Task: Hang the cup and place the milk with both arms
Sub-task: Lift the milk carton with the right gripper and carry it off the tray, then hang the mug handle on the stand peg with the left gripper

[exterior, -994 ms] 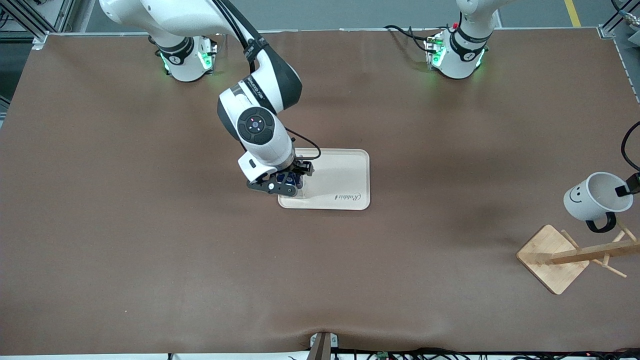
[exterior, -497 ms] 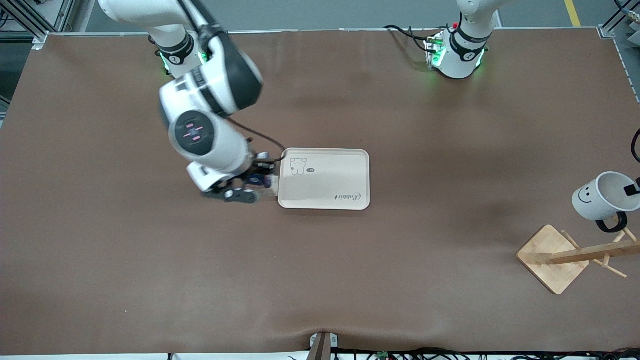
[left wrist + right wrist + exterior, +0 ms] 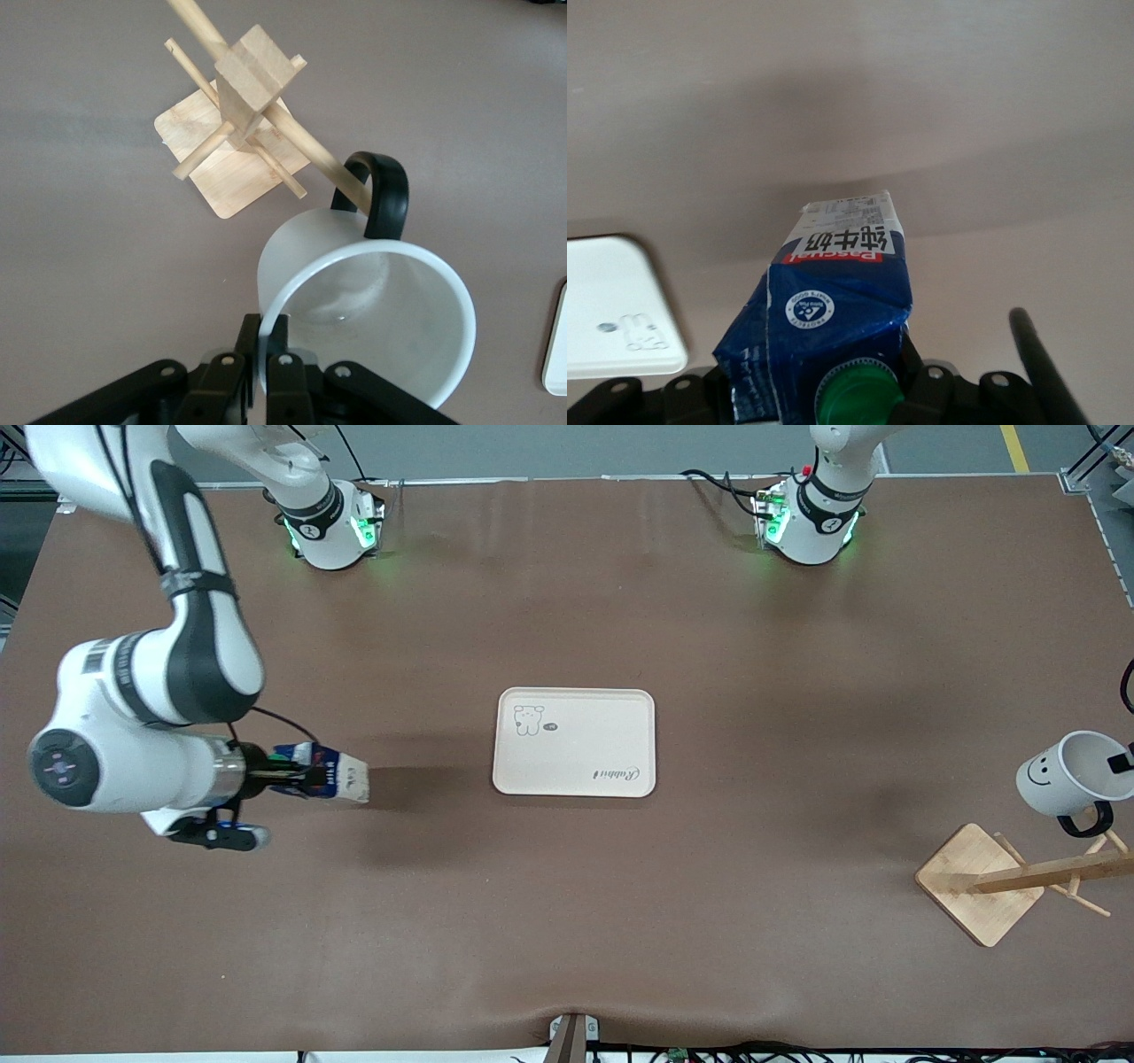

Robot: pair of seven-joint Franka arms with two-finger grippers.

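At mid-left of the front view, the right gripper (image 3: 292, 772) pinched the milk (image 3: 332, 772), its long axis roughly upright, cap up; at right edge, the left gripper (image 3: 262, 359) pinched the cup (image 3: 1059, 779) above the rack (image 3: 1019, 877).

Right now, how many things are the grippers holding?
2. The left gripper is shut on the cup's rim, over the wooden rack. The right gripper is shut on the milk, over bare table toward the right arm's end, off the tray.

The left gripper (image 3: 262, 376) sits past the front view's edge — only a black tip shows. The wooden rack (image 3: 1019, 872) is cut off there too.
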